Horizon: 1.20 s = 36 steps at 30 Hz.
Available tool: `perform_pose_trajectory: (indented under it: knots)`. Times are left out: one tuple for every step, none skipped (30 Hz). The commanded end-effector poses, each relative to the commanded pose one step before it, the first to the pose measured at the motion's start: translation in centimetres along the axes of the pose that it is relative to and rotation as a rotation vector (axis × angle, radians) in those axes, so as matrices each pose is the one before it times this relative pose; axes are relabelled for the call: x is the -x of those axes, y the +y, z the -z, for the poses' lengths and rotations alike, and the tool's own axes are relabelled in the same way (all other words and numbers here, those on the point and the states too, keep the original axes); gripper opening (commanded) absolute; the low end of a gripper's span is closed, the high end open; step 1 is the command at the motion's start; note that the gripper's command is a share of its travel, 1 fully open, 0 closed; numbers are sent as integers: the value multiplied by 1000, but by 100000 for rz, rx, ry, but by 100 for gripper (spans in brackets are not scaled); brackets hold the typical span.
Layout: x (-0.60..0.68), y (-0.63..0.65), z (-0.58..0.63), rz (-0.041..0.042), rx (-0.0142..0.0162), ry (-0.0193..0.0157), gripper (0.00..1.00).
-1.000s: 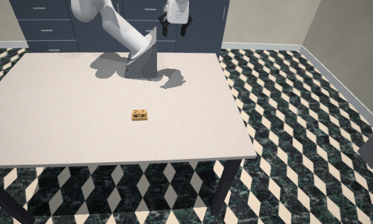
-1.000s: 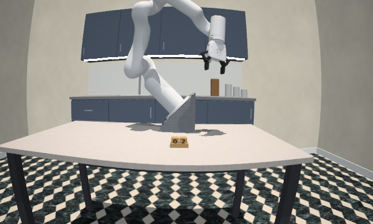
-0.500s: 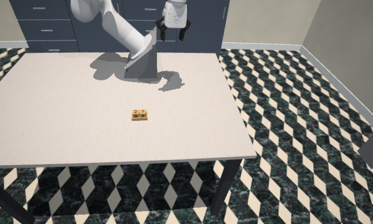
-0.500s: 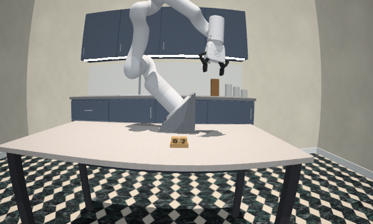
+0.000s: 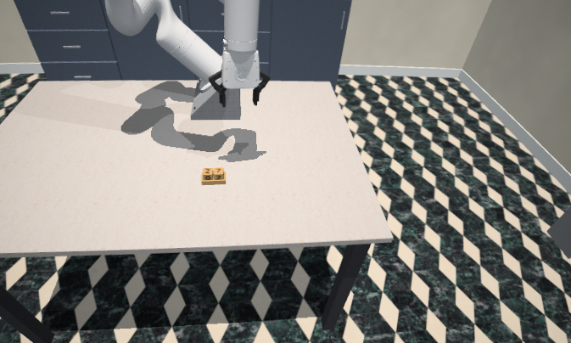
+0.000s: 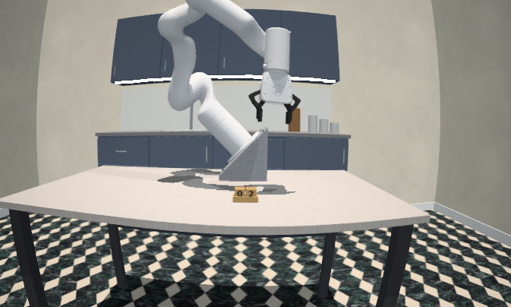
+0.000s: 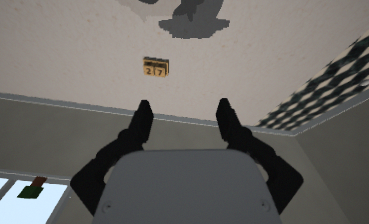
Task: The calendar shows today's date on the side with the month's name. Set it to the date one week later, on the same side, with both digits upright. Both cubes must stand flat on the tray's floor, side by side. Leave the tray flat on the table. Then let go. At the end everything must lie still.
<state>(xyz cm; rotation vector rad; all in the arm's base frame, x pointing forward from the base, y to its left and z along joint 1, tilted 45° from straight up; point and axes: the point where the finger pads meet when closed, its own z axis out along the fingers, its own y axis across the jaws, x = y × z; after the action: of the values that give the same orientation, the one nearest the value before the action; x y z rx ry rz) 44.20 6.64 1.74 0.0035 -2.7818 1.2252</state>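
The tray (image 5: 213, 182) (image 6: 245, 199) lies flat on the table with two yellow-orange cubes side by side in it. The left cube (image 5: 207, 177) (image 6: 239, 193) (image 7: 148, 71) shows 0 on its front and 2 on top. The right cube (image 5: 218, 177) (image 6: 250, 193) (image 7: 159, 72) shows 2 on its front and 7 on top. The front digits look upright in the exterior view. No month name is readable, and the tray's far side is hidden in the top and exterior views. My gripper (image 5: 239, 104) (image 6: 273, 121) (image 7: 184, 107) is open and empty, pointing down, high above the table and behind the tray.
The arm's grey wedge-shaped base (image 5: 219, 104) (image 6: 249, 164) stands at the table's back, behind the tray. The table (image 5: 108, 205) (image 6: 134, 202) ends in a front edge beyond the tray. Blue cabinets (image 5: 308, 38) (image 6: 306, 150) stand behind the table.
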Motion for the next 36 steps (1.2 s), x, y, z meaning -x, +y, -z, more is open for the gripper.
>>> perform_pose_trajectory:
  knots:
    - [2842, -3152, -3400, -5377, 2017, 1549, 100]
    - [0, 0, 0, 0, 0, 0, 100]
    - [1219, -2074, -2172, -3484, 1068, 1224, 100]
    - [0, 0, 0, 0, 0, 0, 100]
    - [0, 0, 0, 0, 0, 0, 100]
    - [912, -1701, -1771, -2802, 812, 987, 100]
    - [0, 0, 0, 0, 0, 0, 100]
    - [618, -1236, -1279, -2007, 556, 708, 100]
    - [0, 0, 0, 0, 0, 0, 100]
    - [357, -746, -768, -1200, 322, 424, 100]
    - [0, 0, 0, 0, 0, 0, 100]
    - [0, 0, 0, 0, 0, 0, 100]
    - [149, -317, -325, -507, 134, 179, 100]
    - [24, -51, -52, -81, 21, 29, 100]
    - [0, 0, 0, 0, 0, 0, 100]
    - [0, 0, 0, 0, 0, 0, 100]
    - [0, 0, 0, 0, 0, 0, 100]
    - [0, 0, 0, 0, 0, 0, 100]
    - [0, 0, 0, 0, 0, 0, 100]
    - [0, 0, 0, 0, 0, 0, 100]
    - [0, 0, 0, 0, 0, 0, 100]
    - [0, 0, 0, 0, 0, 0, 100]
    - [0, 0, 0, 0, 0, 0, 100]
    - [0, 0, 0, 0, 0, 0, 100]
    - [0, 0, 0, 0, 0, 0, 100]
    - [0, 0, 0, 0, 0, 0, 100]
    - [-3, -3, -1, -47, -1, 0, 100]
    - [0, 0, 0, 0, 0, 0, 100]
    - [0, 0, 0, 0, 0, 0, 100]
    - [-21, -21, -7, -306, -4, -2, 100]
    - [-53, -52, -17, -771, -10, -5, 100]
    - [-95, -94, -30, -1387, -18, -9, 100]
    - [-143, -145, -45, -2105, -27, -13, 100]
    - [-193, -202, -62, -2879, -34, -18, 100]
    - [-241, -263, -79, -3669, -40, -23, 100]
    - [-284, -327, -95, -4438, -42, -27, 100]
